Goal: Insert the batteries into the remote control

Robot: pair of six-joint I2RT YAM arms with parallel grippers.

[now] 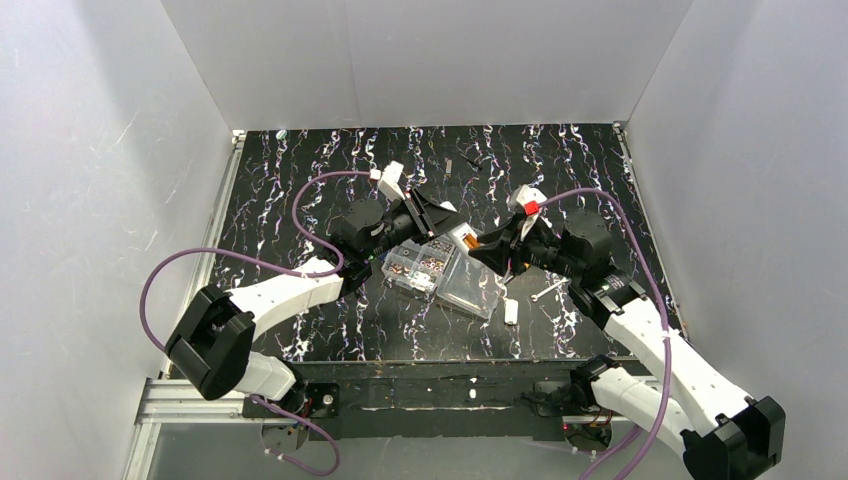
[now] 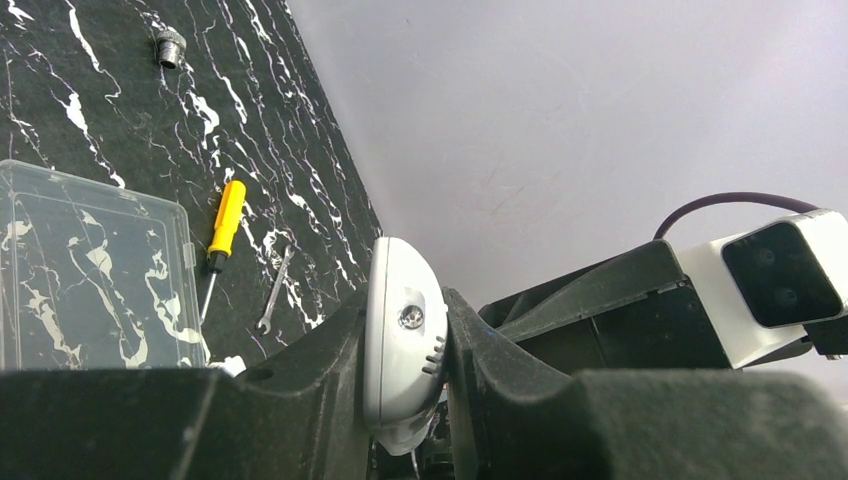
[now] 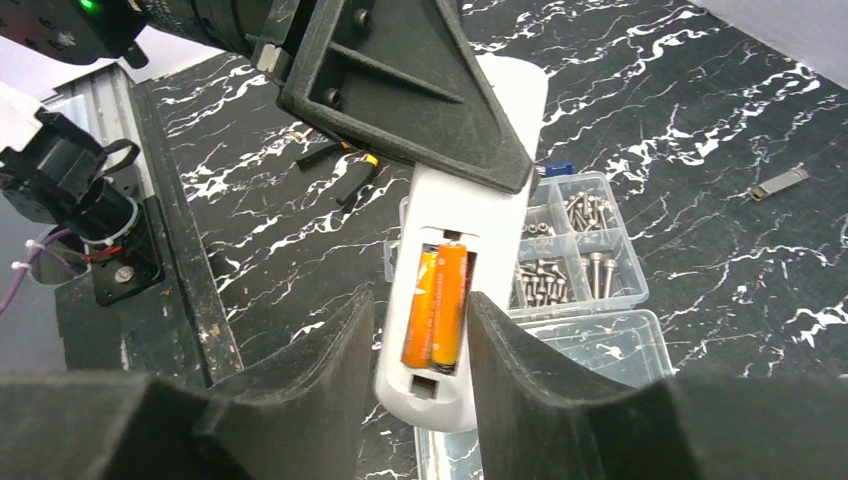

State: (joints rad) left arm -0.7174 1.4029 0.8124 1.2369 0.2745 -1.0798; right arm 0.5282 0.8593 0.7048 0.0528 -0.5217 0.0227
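Observation:
The white remote control (image 3: pixel 440 395) is held off the table, back side up, over the clear screw box. Two orange batteries (image 3: pixel 436 305) lie side by side in its rear recess; they show as an orange spot in the top view (image 1: pixel 465 239). My left gripper (image 2: pixel 405 350) is shut on the remote's far end (image 2: pixel 400 300), and it also shows in the top view (image 1: pixel 432 217). My right gripper (image 3: pixel 420 300) is open, its fingers (image 3: pixel 330 350) in front of the remote's near end beside the batteries; it also shows in the top view (image 1: pixel 487 250).
The clear compartmented screw box (image 1: pixel 418 266), its lid (image 1: pixel 470 291) open, lies under the grippers. A white cover piece (image 1: pixel 511 311) and a small wrench (image 1: pixel 547 291) lie near the right arm. A yellow-handled screwdriver (image 2: pixel 226 220) and an orange-and-black hand tool (image 3: pixel 350 168) lie on the table.

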